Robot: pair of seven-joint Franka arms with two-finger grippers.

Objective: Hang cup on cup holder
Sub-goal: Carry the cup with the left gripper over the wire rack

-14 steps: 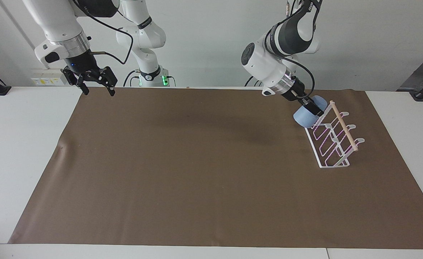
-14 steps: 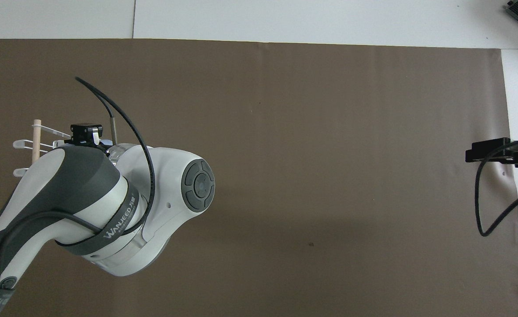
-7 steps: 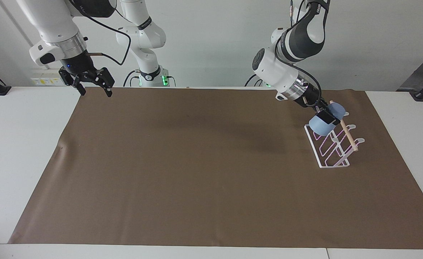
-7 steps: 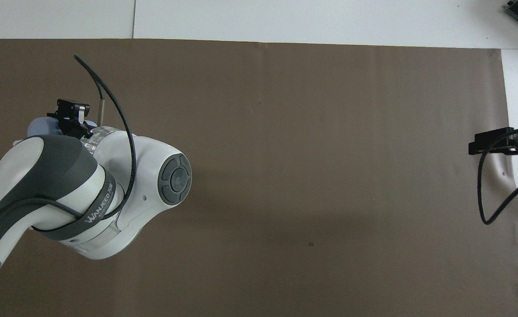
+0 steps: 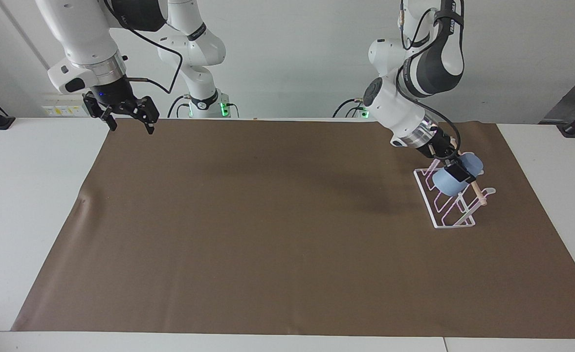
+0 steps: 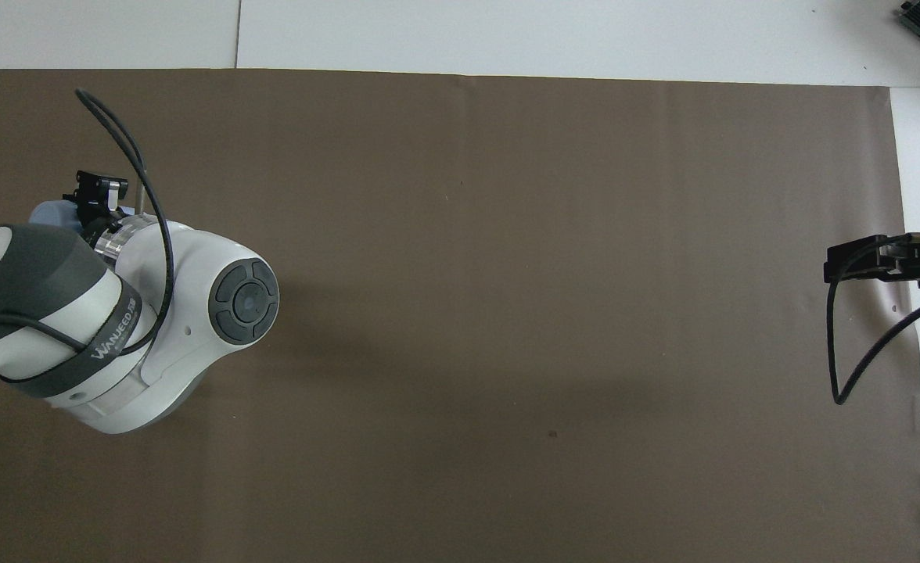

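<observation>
Brown-matted tabletop (image 5: pixel 268 244). Cup (image 5: pixel 448 180): tilted, clamped in left tool (image 5: pixel 456 172), over cup holder (image 5: pixel 451 205) near left arm's end. Risk: mouth misses prong, cup slips off; wire rack tips if pushed. Right tool (image 5: pixel 128 115): spread, waiting.

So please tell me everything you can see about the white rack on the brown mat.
The rack is a small frame of thin white wire that looks like coated metal, with a flat base on the brown mat and a slanted face of loops. Short prongs with rounded tips stick out at its top, and a light wooden rod runs across there. It stands toward the left arm's end of the table. The left end effector holds a light-blue cup tilted against its upper part. In the overhead view the arm hides it.
</observation>
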